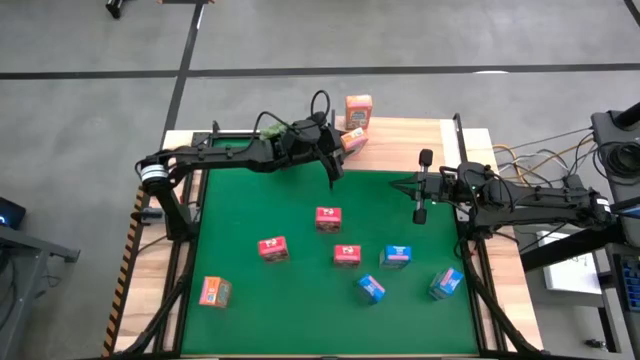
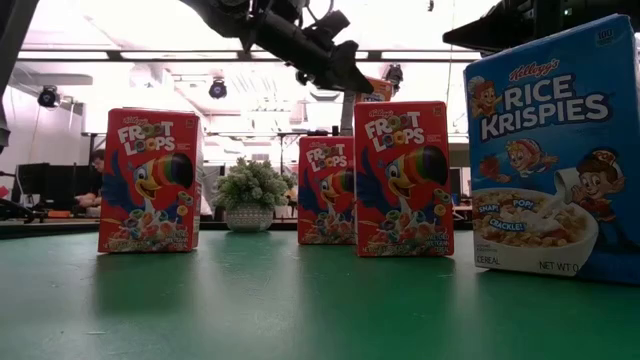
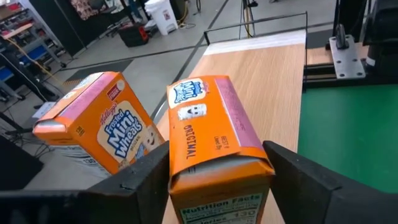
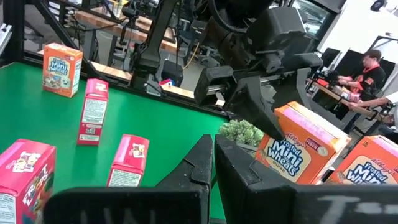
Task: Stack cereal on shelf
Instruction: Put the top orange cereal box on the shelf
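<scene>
1. a large green mat (image 1: 300, 290) covered most of the wooden table (image 1: 480, 140).
2. a small round green plant (image 2: 248, 187) in a pale pot sat beyond the mat's far edge.
3. people (image 4: 367, 68) sat at desks well behind the mat.

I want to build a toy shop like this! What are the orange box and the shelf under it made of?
The orange box looks like thin printed cardboard with a slight sheen: folded flaps and sharp creased edges show at its end. The shelf looks like pale wood with a smooth matte finish, since fine grain lines run along it; it may be only a veneer.
</scene>
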